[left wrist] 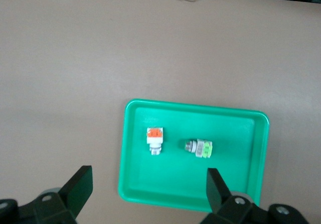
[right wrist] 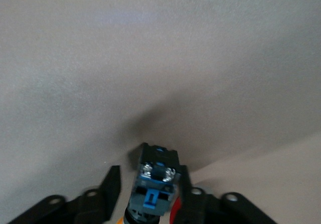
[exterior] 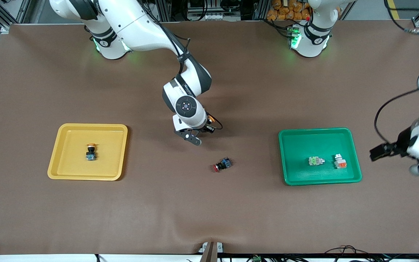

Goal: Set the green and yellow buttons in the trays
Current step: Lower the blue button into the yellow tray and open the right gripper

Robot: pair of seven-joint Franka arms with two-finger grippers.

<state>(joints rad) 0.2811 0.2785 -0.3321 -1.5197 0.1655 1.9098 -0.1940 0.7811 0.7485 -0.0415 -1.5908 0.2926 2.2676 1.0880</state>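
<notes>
My right gripper [exterior: 194, 138] is over the middle of the table, shut on a yellow button [right wrist: 156, 184] with a black body and blue base; its cap points back toward the wrist. In the front view the hand hides that button. A second yellow button [exterior: 91, 152] lies in the yellow tray [exterior: 64, 167]. The green-faced button [exterior: 315, 161] lies in the green tray [exterior: 304, 176], also seen in the left wrist view [left wrist: 202, 148]. My left gripper [exterior: 376, 153] is open and empty, up beside the green tray [left wrist: 235, 128] at the left arm's end; its own view [left wrist: 148, 189] looks down on the tray.
A red-capped black switch [exterior: 222, 165] lies on the brown mat, nearer to the front camera than my right gripper. A white block with an orange-red face [exterior: 340, 162] lies in the green tray beside the green-faced button [left wrist: 155, 139].
</notes>
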